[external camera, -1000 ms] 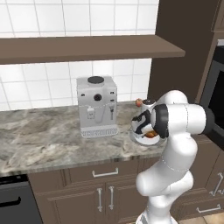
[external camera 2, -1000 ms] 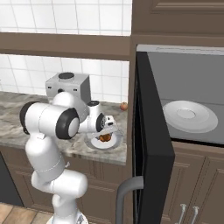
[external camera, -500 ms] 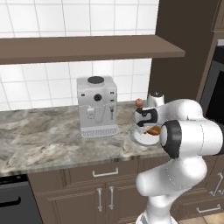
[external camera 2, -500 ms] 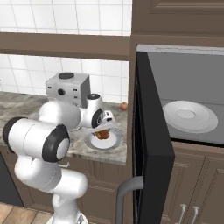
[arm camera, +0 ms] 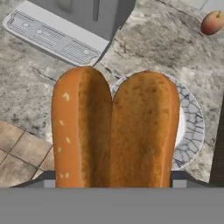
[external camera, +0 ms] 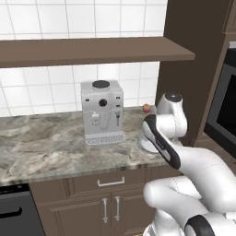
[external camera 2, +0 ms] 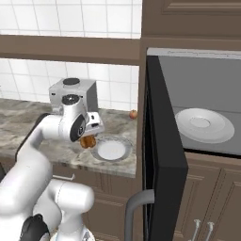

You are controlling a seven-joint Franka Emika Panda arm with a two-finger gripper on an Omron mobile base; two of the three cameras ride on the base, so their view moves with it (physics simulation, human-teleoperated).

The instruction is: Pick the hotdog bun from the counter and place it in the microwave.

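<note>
**Bun lifted, microwave waiting**

Kitchen counter (external camera 2: 28, 122) is lying below the gripper (external camera 2: 88, 140), which is clasping the hotdog bun (arm camera: 114, 131) just above a plate (external camera 2: 112, 149). Carrying step, I judge; next comes swinging sideways into the open microwave (external camera 2: 197, 117).

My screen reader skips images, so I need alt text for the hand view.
A hotdog bun fills the centre, held up close above a round white plate on the marbled counter. A silver coffee machine sits at top left, a small red-orange fruit at top right.
</note>
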